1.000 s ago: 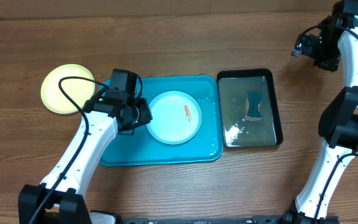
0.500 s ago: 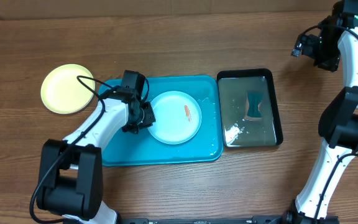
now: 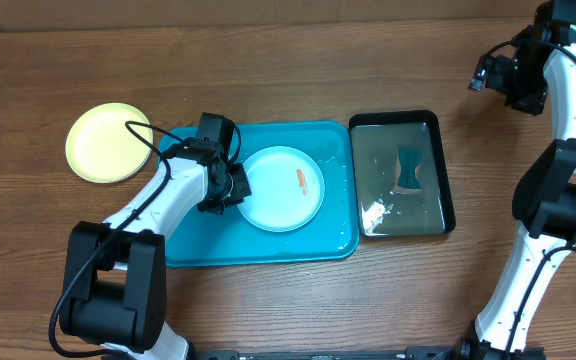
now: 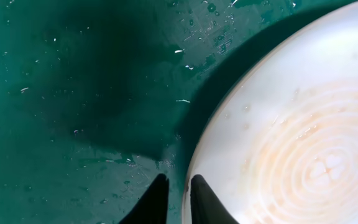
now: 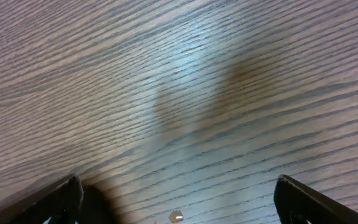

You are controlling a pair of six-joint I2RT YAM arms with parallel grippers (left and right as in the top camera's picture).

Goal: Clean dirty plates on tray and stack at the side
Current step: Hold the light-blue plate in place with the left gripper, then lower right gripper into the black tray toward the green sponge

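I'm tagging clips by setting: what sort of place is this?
Likely a test bench staged for dishwashing, not a real kitchen: wooden table, blue tray holding a smeared plate, black tray of water.

Plates: you see two — yellow-green plate (image 3: pixel 108 144), pale plate (image 3: pixel 281 188).
Trays: two — turquoise tray (image 3: pixel 258 245), black tray (image 3: pixel 446 190).
Orange smear (image 3: pixel 303 180): one.
Arms: two, left arm (image 3: pixel 158 215) and right arm (image 3: pixel 568 90).

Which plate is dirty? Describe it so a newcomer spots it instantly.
Find the large turquoise rectangular plastic tray at centre. On it lies a pale, near-white round plastic plate, with the left pincer at its rim. Unlike the yellow-green round plate beside the tray, it carries a small orange smear.
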